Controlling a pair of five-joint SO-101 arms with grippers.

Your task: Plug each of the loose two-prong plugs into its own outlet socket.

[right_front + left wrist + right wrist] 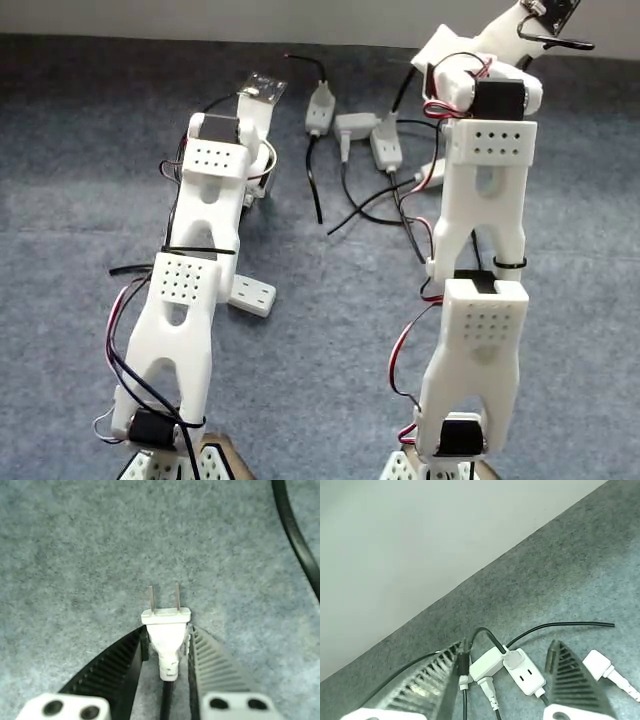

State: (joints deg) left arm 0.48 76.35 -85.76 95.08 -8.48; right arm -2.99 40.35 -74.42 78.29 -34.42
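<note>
My left gripper (166, 633) is shut on a white two-prong plug (165, 616), low over the grey carpet. The prongs point away from the wrist and the plug's black cord runs back between the fingers. My right gripper (509, 647) is open and raised above the carpet. Beyond its fingers lies a white outlet socket (524, 672) with a white plug body (487, 664) joined to its side. Another white plug (600, 664) lies past one finger. In the high view these pieces are the socket (386, 143), the joined plug (354, 125) and a further white piece (319, 106).
Black cords (360, 205) trail across the carpet between the two arms. A thick black cord (300, 540) passes near the left gripper. A small white block (251, 295) lies beside the left arm (215, 170). A pale wall (420, 540) borders the carpet's far edge.
</note>
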